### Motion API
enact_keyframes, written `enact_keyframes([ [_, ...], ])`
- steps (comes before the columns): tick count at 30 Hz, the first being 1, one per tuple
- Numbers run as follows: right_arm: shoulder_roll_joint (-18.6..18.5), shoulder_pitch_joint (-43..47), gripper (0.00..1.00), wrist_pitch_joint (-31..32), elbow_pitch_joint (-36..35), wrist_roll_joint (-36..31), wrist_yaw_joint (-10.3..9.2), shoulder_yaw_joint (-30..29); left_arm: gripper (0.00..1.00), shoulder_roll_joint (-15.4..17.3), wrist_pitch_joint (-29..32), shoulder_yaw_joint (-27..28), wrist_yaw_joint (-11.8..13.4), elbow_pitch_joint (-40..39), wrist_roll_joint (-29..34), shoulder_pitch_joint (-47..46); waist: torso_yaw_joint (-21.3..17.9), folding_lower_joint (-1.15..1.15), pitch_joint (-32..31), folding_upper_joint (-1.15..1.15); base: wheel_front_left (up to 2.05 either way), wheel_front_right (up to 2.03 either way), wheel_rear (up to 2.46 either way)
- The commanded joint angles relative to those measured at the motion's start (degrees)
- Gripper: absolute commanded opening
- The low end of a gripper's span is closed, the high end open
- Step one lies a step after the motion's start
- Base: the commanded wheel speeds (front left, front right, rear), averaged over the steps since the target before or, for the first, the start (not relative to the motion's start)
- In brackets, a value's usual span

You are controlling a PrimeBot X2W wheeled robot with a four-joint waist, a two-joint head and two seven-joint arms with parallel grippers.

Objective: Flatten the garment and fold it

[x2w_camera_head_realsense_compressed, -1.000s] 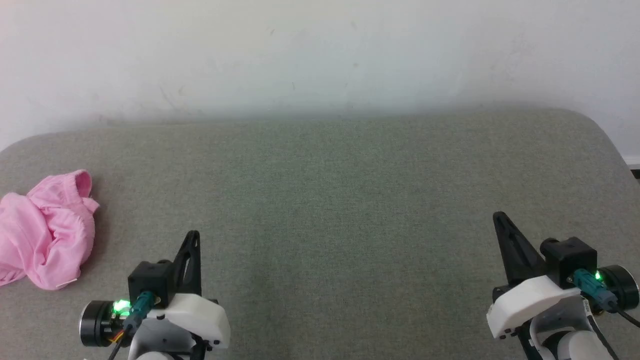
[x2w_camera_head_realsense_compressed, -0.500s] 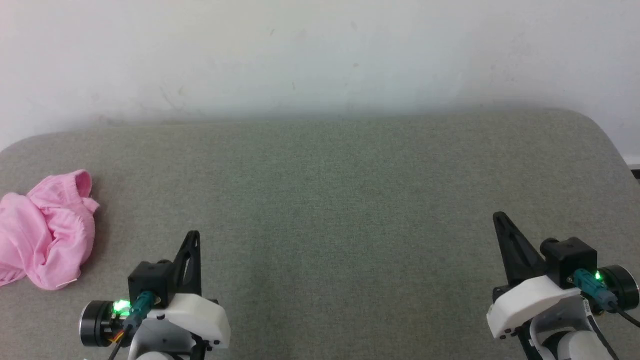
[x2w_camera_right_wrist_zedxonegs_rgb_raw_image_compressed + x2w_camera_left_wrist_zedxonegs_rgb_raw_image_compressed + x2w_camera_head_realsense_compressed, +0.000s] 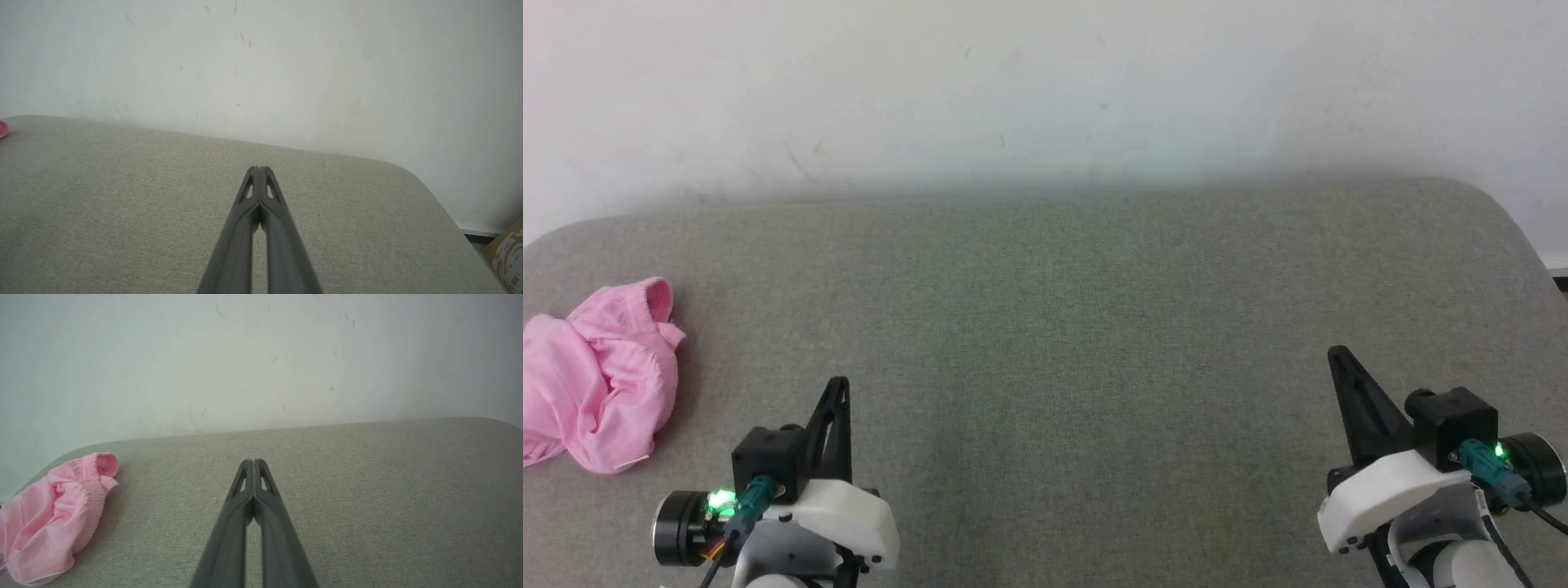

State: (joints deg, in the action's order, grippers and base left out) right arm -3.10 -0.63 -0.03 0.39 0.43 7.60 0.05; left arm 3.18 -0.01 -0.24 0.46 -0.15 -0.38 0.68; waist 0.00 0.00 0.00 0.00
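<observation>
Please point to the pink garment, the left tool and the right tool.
pink garment point(image 3: 600, 376), head view, crumpled middle.
left tool point(image 3: 254, 461), left wrist view, closed fingertips.
right tool point(image 3: 258, 168), right wrist view, closed fingertips.

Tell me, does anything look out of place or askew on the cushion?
The garment sits bunched in a heap at the far left edge of the cushion, beyond the left gripper, whose jaws are shut. Nothing looks spilled or damaged.
</observation>
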Motion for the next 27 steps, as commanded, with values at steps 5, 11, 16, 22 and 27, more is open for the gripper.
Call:
enact_keyframes([
  [5,0.2,0.6,0.0,0.0,-0.4,-0.4,-0.11,0.0,0.0,-0.3,0.0,0.2,-0.5,0.1,0.4,-0.7,0.0,0.0,0.0,0.0,0.0,0.0,0.0],
  [11,0.2,0.6,1.0,0.0,-0.4,-0.4,-0.11,0.0,1.0,-0.3,0.0,0.2,-0.5,0.1,0.4,-0.7,0.0,0.0,0.0,0.0,0.0,0.0,0.0],
  [16,0.0,-0.1,1.0,-0.3,0.0,0.3,0.01,-0.3,1.0,0.0,-0.3,-0.1,0.4,-0.1,0.0,0.0,0.0,0.0,0.0,0.0,0.0,0.0,0.0],
  [22,0.0,-0.2,1.0,-1.0,-0.5,1.2,0.0,-1.0,1.0,0.1,-1.0,-0.3,1.3,-0.4,0.1,-0.2,0.2,0.0,0.3,0.0,0.0,0.0,0.0],
  [27,0.0,-0.4,1.0,-1.6,-0.9,1.8,0.0,-1.3,1.0,0.2,-1.6,-0.7,2.2,-0.8,0.2,-0.5,0.7,0.0,0.7,0.0,0.0,0.0,0.0],
])
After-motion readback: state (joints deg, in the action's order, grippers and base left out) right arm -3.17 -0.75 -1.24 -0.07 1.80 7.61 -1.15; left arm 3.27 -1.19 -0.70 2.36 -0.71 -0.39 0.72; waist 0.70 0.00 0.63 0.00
